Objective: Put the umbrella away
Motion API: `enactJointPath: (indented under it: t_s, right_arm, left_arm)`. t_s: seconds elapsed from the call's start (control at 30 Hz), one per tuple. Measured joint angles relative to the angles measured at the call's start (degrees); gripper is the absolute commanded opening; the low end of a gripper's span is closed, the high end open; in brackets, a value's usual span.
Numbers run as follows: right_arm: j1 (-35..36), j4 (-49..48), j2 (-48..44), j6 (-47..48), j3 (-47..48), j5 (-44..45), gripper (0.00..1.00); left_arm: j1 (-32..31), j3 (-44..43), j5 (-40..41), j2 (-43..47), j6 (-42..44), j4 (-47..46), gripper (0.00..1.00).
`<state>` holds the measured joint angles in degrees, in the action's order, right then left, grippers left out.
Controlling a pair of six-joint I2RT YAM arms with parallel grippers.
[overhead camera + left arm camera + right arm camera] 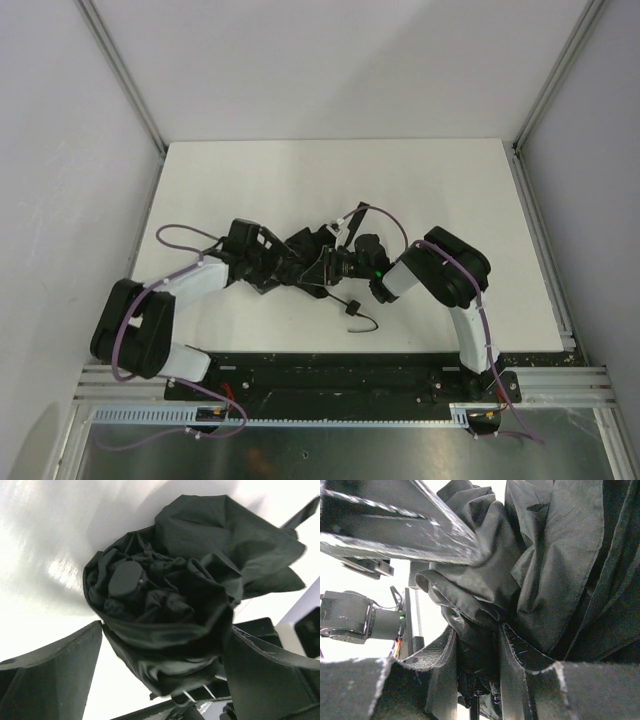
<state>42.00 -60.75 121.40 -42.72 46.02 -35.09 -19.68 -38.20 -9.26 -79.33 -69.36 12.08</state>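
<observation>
The umbrella is a crumpled bundle of black fabric lying mid-table between both arms. In the left wrist view I look at its end, with the rounded cap in the middle of the folds. My left gripper stands open, its fingers wide on either side of the bundle, and white table shows between the left finger and the fabric. My right gripper is shut on a narrow gathered part of the umbrella. The thin black wrist cord trails toward the near edge.
The white table is bounded by grey walls and metal rails at left, right and back. A black base plate runs along the near edge. In the right wrist view a scratched black finger of the other arm crosses the top left.
</observation>
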Motion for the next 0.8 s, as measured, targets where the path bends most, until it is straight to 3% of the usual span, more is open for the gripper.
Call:
enactJointPath:
  t_s: [0.13,0.23,0.4,0.5,0.67,0.8]
  right_arm:
    - [0.0,0.5,-0.2,-1.0,0.0,-0.6,0.00]
    - [0.0,0.8,-0.4,-1.9,0.0,-0.9,0.00]
    - [0.0,2.3,-1.4,-2.8,0.1,-0.2,0.02]
    - [0.0,5.2,-2.8,-2.4,0.1,0.2,0.24]
    - [1.2,22.4,-9.7,3.8,2.6,3.7,0.64]
    - [4.3,41.5,-17.7,12.8,6.1,10.1,0.79]
  left_arm:
    - [-1.4,0.1,0.1,-4.9,-1.3,-2.3,0.78]
    - [-1.9,0.2,-0.2,-7.1,-2.1,-5.5,0.60]
    - [-1.9,1.6,-0.6,-9.5,-3.6,-10.6,0.12]
    - [-2.0,2.7,-1.1,-9.5,-3.7,-13.0,0.02]
    - [-2.5,3.7,-1.7,-9.4,-2.1,-15.8,0.00]
    - [-2.8,4.1,-1.6,-9.4,-0.9,-17.2,0.00]
